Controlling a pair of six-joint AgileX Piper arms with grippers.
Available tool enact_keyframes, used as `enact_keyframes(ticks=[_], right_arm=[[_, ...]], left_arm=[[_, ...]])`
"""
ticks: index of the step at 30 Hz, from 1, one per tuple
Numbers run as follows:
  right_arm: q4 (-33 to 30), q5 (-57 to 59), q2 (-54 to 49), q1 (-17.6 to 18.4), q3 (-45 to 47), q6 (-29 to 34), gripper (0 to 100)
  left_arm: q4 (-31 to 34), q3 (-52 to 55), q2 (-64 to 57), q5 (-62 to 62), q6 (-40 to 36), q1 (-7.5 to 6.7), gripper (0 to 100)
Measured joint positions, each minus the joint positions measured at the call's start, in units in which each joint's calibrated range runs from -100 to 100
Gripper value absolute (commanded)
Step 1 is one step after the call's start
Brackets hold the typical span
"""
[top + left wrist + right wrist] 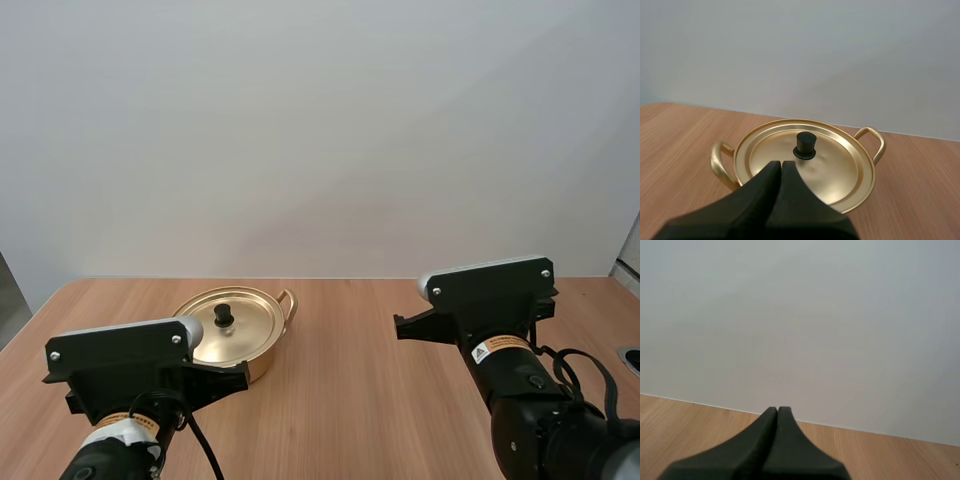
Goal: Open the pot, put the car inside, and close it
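Note:
A gold pot (262,358) with two loop handles stands on the wooden table at the centre-left, its gold lid (238,322) on and a black knob (223,315) in the lid's middle. My left gripper (780,165) is shut into one dark wedge, its tip just short of the lid's knob (805,145) and the pot (724,167) right in front of it. My right gripper (777,411) is also shut with nothing in it, pointing over bare table toward the plain back wall. In the high view both arms sit near the table's front edge.
The wooden table (360,380) stretches wide between the two arms and to the right of the pot. A plain white wall stands behind the table's far edge.

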Motion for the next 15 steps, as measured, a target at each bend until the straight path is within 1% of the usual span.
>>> enact_keyframes(ticks=[5,7,10,15], right_arm=[[0.7,0.0,0.0,0.0,0.0,0.0,0],[2.9,0.0,0.0,0.0,0.0,0.0,0],[4.7,0.0,0.0,0.0,0.0,0.0,0],[4.8,0.0,0.0,0.0,0.0,0.0,0]], left_arm=[[0.0,0.0,0.0,0.0,0.0,0.00,0],[0.0,0.0,0.0,0.0,0.0,0.00,0],[0.0,0.0,0.0,0.0,0.2,0.00,0],[0.0,0.0,0.0,-0.2,0.8,0.00,0]])
